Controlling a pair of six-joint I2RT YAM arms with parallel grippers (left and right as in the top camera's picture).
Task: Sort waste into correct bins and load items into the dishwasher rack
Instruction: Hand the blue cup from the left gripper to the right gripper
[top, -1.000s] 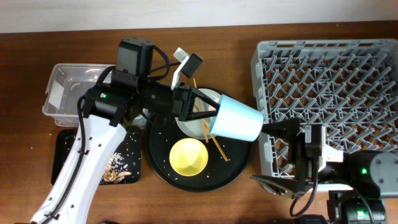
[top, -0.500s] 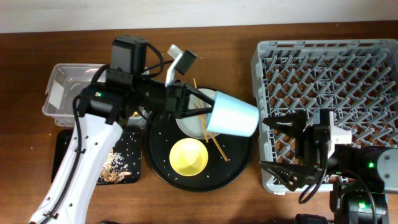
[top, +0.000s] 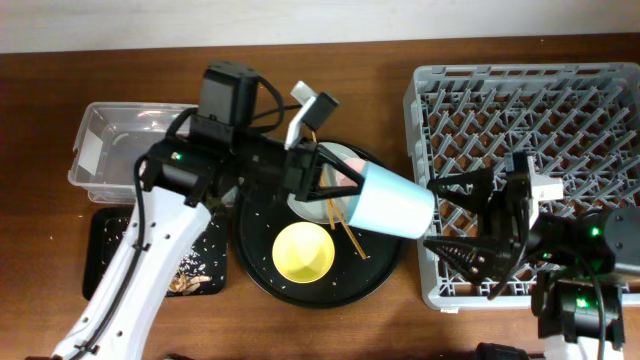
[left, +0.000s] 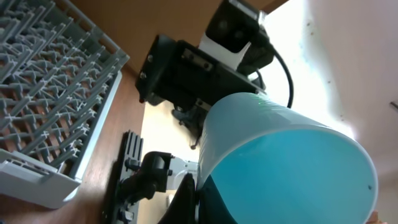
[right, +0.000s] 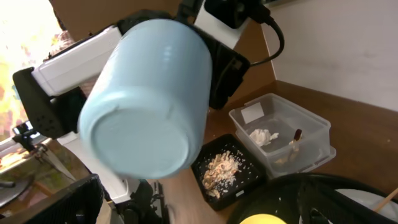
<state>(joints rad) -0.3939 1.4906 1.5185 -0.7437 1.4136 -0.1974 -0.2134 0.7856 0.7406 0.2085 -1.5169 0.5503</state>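
The left gripper (top: 342, 184), clamped on the rim of the light blue cup (top: 395, 203), holds it sideways above the table's middle, its base pointing at the wide-open right gripper (top: 457, 220) just beside it, before the dishwasher rack (top: 416, 110).

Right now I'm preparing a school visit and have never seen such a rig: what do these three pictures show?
Two robot arms work at a wooden table. One picture looks down from above; the other two come from a camera on each wrist. The left gripper is shut on a light blue cup, held sideways in the air. The right gripper stands open facing it, by the grey dishwasher rack. On the round black tray lie a yellow bowl, a pale plate and chopsticks. Beside it stand a clear tub and a small black tray with food scraps.
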